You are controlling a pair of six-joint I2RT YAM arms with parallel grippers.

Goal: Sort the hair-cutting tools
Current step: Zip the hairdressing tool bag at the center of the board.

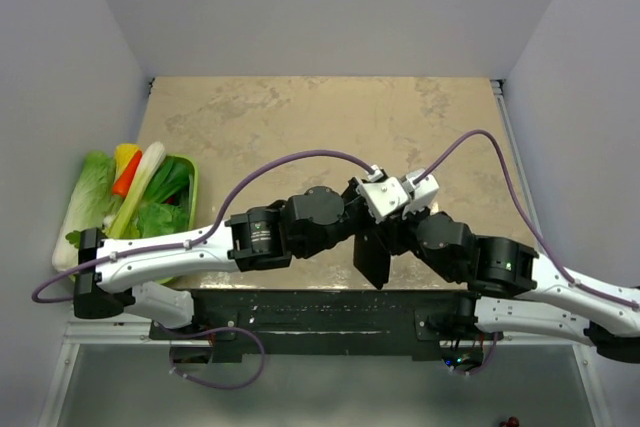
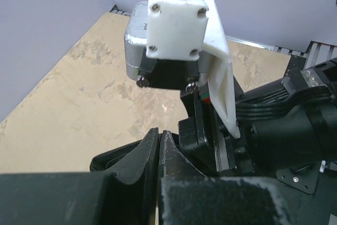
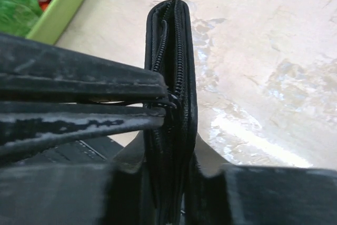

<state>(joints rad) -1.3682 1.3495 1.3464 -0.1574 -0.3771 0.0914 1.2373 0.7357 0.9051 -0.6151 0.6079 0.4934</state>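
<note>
A black zipped fabric case (image 3: pixel 176 51) stands on edge above the tan table (image 1: pixel 300 127), and from above it shows as a dark slab (image 1: pixel 372 259) between the two wrists. My right gripper (image 3: pixel 168 151) is shut on the case, one finger pressed to each side. My left gripper (image 3: pixel 167 101) reaches in from the left, shut on the case's zipper pull. In the left wrist view its fingers (image 2: pixel 150 151) are pressed together, with the case's zipper edge (image 2: pixel 113 159) just beyond them. The hair-cutting tools are hidden from every view.
A green tray (image 1: pixel 192 179) of leafy vegetables sits at the table's left edge, and its corner (image 3: pixel 63 9) shows in the right wrist view. The right arm's white camera mount (image 2: pixel 179 25) hangs close in front of the left wrist. Grey walls enclose the table.
</note>
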